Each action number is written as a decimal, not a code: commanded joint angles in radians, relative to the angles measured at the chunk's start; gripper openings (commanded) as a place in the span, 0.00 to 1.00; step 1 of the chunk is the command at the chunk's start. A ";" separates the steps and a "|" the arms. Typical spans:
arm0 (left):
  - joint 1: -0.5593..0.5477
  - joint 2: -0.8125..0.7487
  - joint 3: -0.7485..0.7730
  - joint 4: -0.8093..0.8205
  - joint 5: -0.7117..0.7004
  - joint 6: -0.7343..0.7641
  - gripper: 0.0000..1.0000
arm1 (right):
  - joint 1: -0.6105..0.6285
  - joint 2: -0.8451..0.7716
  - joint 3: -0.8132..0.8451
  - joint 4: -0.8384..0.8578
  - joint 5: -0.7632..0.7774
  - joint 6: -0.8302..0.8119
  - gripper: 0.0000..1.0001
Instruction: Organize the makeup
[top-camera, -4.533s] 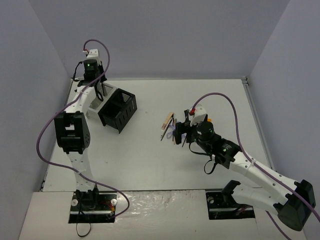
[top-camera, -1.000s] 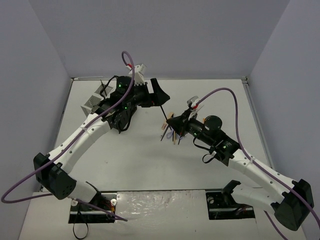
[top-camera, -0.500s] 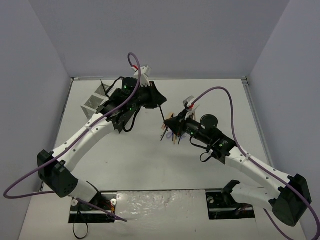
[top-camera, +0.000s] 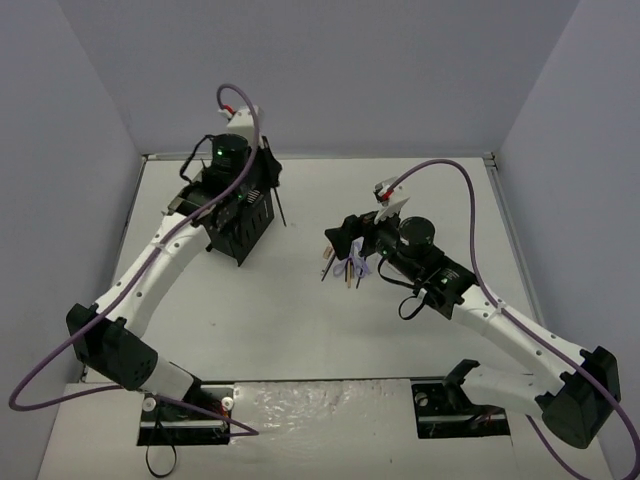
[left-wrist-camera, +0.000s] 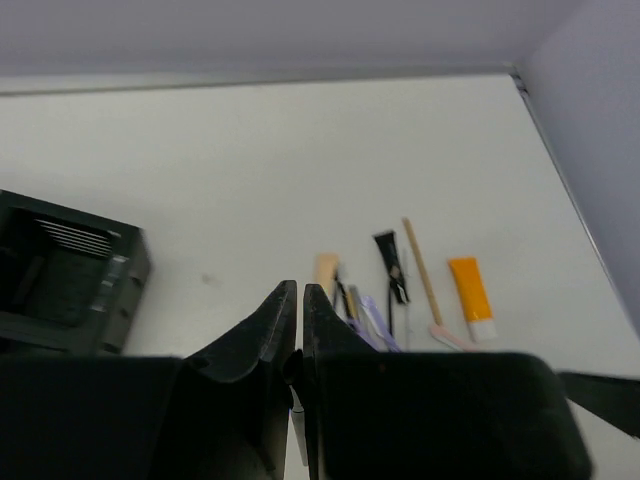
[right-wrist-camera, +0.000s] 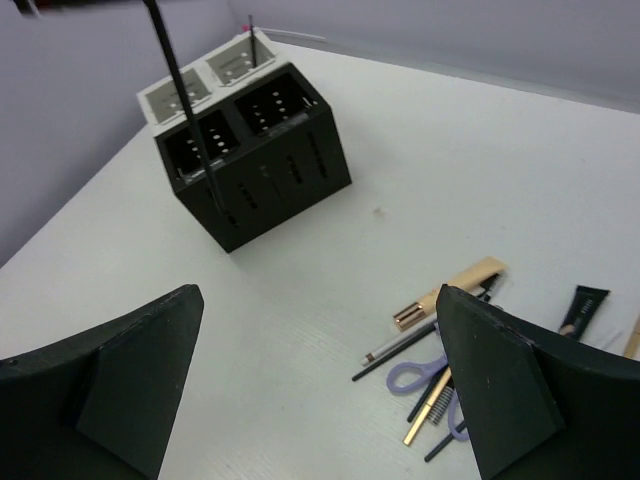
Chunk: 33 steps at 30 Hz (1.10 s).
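Your left gripper (top-camera: 258, 172) is closed on the top end of a thin black pencil (right-wrist-camera: 185, 100). The pencil hangs tilted at the black box (right-wrist-camera: 260, 150), with the white box (right-wrist-camera: 215, 75) touching it behind. You cannot tell from these views whether the tip sits over a compartment or outside the wall.

- **Risk:** If you lower off-line, the tip may strike the rim or a divider. The pencil may then pivot in the narrow grip, slip, or tip the box.
- **Risk:** If you release high, the pencil may bounce out.

The rest of the makeup (top-camera: 345, 265) lies on the table at centre, well apart from the boxes. The pieces touch and cross each other.

Your right gripper (top-camera: 362, 235) hovers over this pile with its jaws wide and empty.

- **Risk:** If you close on crossed pieces, you may catch two at once or scatter the neighbours. The orange tube (left-wrist-camera: 468, 283) could roll.
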 joint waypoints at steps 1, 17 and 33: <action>0.189 0.033 0.126 0.121 -0.151 0.130 0.00 | -0.008 -0.055 -0.007 -0.022 0.151 -0.018 1.00; 0.468 0.402 0.302 0.438 -0.090 0.222 0.00 | -0.017 -0.137 -0.117 -0.097 0.149 -0.008 1.00; 0.480 0.416 0.161 0.511 -0.105 0.201 0.46 | -0.017 -0.115 -0.118 -0.227 0.288 0.089 1.00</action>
